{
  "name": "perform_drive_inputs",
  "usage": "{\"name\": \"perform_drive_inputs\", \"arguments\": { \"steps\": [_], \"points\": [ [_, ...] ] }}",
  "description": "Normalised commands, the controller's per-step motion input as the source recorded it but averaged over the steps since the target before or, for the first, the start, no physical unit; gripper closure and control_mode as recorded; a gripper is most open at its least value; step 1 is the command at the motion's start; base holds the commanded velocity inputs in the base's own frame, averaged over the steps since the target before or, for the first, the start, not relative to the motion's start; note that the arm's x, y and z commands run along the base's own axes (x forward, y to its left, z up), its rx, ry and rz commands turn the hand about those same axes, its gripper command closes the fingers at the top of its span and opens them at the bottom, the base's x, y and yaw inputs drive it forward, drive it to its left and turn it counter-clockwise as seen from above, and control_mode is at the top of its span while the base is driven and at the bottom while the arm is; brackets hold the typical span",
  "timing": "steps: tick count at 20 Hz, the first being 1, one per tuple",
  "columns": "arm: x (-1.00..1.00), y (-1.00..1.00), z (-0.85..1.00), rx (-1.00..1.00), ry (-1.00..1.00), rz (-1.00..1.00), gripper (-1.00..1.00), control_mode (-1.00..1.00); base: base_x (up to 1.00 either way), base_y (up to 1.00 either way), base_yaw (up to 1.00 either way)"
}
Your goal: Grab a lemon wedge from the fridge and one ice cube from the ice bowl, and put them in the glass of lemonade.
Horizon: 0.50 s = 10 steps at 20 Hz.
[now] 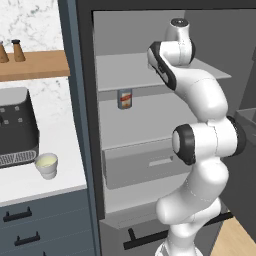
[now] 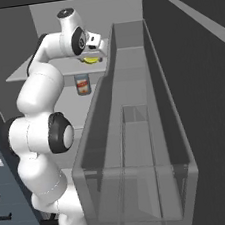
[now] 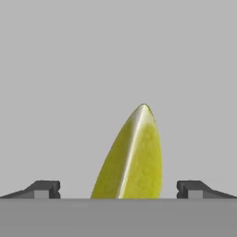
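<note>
Gripper (image 3: 118, 190) over the lemon wedge (image 3: 132, 155) on the fridge (image 1: 150, 125) shelf (image 1: 120, 70).
Jaws released — a finger either side, gaps both ways; the can (image 1: 125, 99) sits lower, well apart.

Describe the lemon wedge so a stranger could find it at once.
Start at the open fridge and its upper pale grey shelf. There, under the robot's hand, lies the lemon wedge. It is small, bright yellow and pointed, unlike the orange-labelled can one shelf lower.
</note>
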Motion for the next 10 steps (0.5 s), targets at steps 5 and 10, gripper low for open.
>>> {"name": "perform_drive_inputs", "arguments": {
  "steps": [5, 10],
  "points": [
    [0.0, 0.0, -0.12, 0.0, 0.03, 0.0, 1.0, -1.0, 0.0, 0.0, 0.0],
    [0.0, 0.0, 0.0, 0.0, 0.01, 0.0, 1.0, -1.0, 0.0, 0.0, 0.0]
  ]
}}
